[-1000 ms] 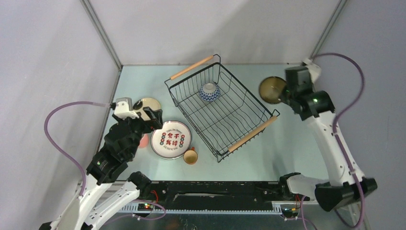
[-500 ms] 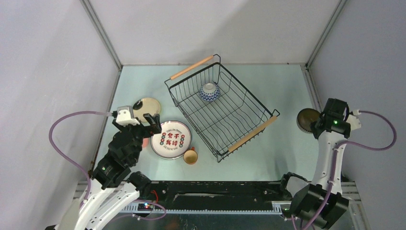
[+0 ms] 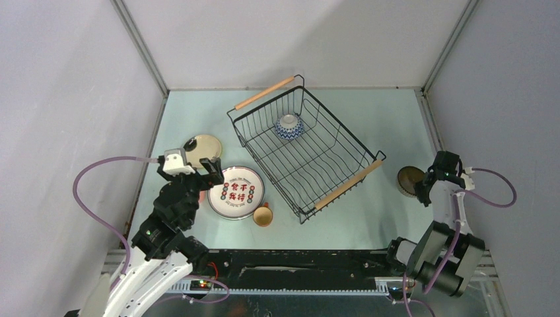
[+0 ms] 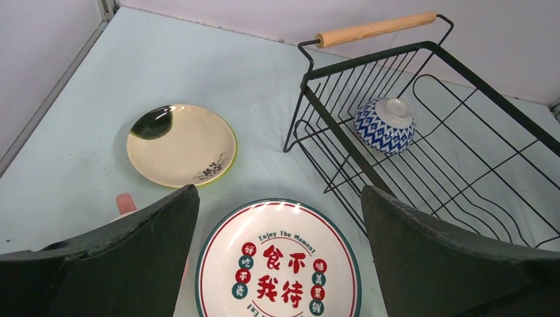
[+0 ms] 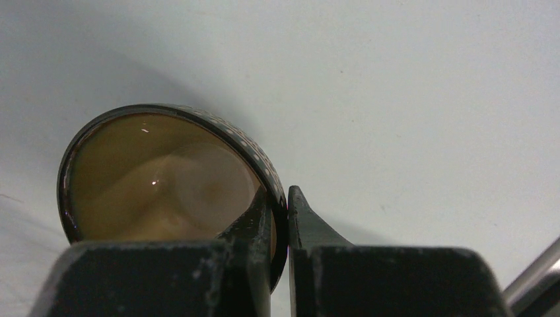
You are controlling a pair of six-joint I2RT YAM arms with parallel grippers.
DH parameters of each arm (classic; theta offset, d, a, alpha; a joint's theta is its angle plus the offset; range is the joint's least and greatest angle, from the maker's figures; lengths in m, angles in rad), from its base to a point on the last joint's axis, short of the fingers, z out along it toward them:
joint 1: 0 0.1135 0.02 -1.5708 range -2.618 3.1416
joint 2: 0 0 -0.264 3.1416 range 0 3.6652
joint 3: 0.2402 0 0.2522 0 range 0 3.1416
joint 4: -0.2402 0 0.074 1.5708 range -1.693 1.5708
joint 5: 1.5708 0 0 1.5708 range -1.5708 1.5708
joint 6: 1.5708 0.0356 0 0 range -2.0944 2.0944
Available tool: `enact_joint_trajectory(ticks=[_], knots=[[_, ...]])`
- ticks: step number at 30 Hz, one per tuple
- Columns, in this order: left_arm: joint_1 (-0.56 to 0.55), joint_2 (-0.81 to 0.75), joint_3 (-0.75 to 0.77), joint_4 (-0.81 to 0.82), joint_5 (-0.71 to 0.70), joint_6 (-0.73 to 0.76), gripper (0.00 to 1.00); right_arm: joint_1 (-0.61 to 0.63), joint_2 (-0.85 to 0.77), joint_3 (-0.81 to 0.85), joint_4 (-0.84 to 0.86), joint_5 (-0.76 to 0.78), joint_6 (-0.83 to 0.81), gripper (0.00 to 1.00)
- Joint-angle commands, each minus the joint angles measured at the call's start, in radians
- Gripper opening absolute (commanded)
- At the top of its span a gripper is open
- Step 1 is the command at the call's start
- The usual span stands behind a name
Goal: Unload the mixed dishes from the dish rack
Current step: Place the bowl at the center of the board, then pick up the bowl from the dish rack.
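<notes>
One blue-and-white bowl (image 3: 288, 127) is seen upside down inside the black wire dish rack (image 3: 348, 185), near its far handle (image 3: 265, 92). A dark-rimmed brown bowl (image 5: 158, 178) is pinched at its rim by the closed right gripper (image 5: 280, 218), right of the rack and apart from it. The left gripper (image 4: 279, 198) is held wide open, empty, near the red-lettered plate (image 4: 277, 264); a cream saucer (image 4: 181, 142) and tan cup (image 3: 263, 215) are noted beside it.

One dish rack (image 3: 348, 185). Two plates — cream saucer (image 3: 203, 145), lettered plate (image 3: 236, 191). Two bowls — blue-patterned bowl (image 3: 288, 127), brown bowl (image 3: 408, 179). One tan cup (image 3: 263, 215), one pink mug (image 4: 125, 203).
</notes>
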Motion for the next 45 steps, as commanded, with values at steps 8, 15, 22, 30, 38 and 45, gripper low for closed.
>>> enact_joint_trajectory(ticks=[8,15,22,30,38,45], knots=[[0.033,-0.025,-0.004,0.066,-0.01,0.019,1.0,0.0,0.074,-0.045,0.201,-0.026,-0.056,0.39],[0.099,-0.039,-0.014,0.082,0.057,-0.002,1.0,0.014,-0.05,-0.043,0.155,0.012,-0.088,0.77],[0.158,-0.034,-0.018,0.097,0.127,-0.021,1.0,0.075,-0.2,0.057,0.074,0.077,-0.174,0.99],[0.183,-0.027,-0.019,0.101,0.156,-0.034,0.99,0.303,-0.287,0.22,0.059,0.232,-0.296,1.0],[0.192,-0.027,-0.022,0.105,0.172,-0.033,0.99,0.652,-0.221,0.427,0.164,0.307,-0.584,1.0],[0.203,-0.027,-0.022,0.105,0.183,-0.034,0.99,0.93,-0.032,0.612,0.196,0.267,-0.83,1.0]])
